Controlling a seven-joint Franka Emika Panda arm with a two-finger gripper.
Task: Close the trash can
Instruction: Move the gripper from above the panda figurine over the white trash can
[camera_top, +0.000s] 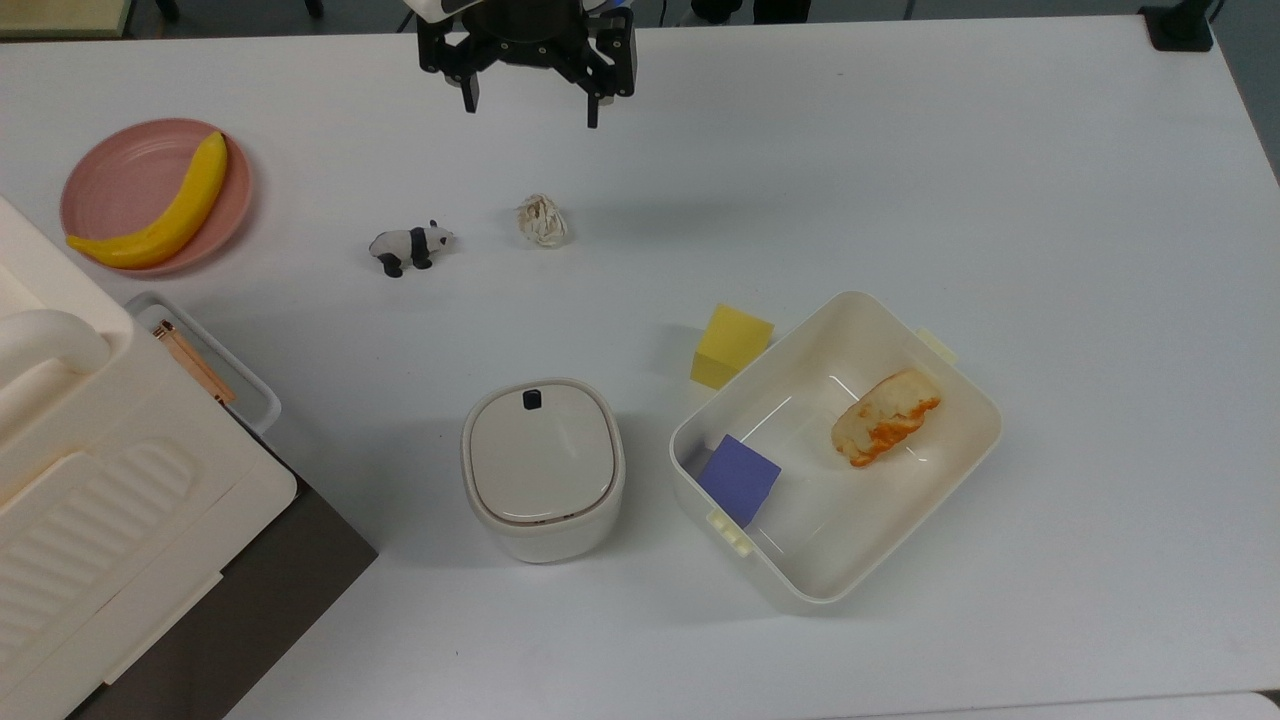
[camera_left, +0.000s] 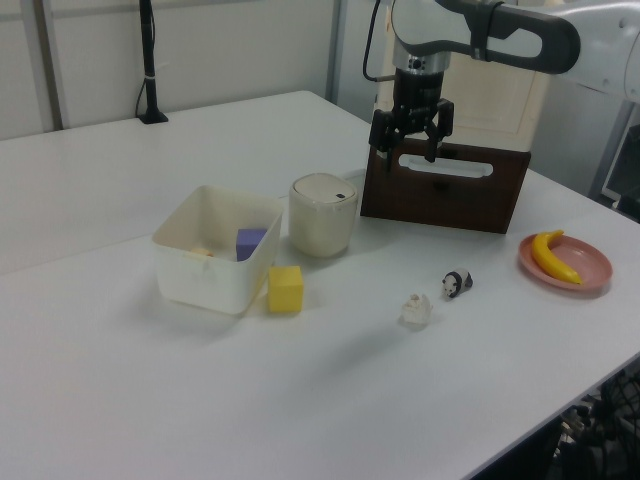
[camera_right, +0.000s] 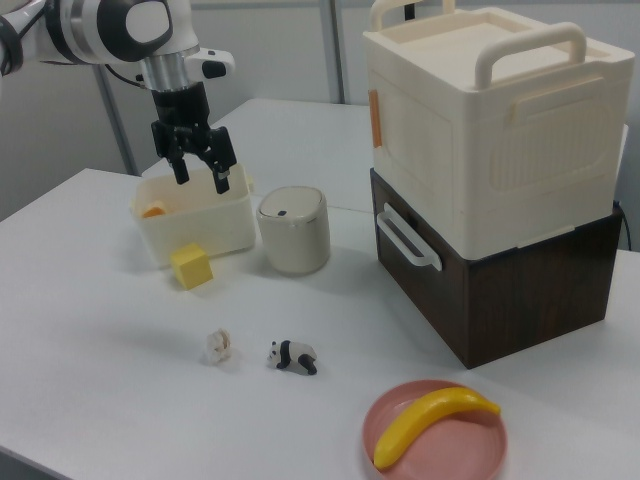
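The trash can is a small cream-white rounded bin near the table's front in the top view. Its flat beige-grey lid lies down level on the rim, with a black button near the far edge. The bin also stands in the left view and the right view. My gripper hangs open and empty in the air, well apart from the bin at the top view's upper edge. It appears again in the left view and the right view.
A cream tub on the top view's right of the bin holds a purple block and bread. A yellow block, crumpled paper and toy panda lie nearby. A banana plate and big cream case sit left.
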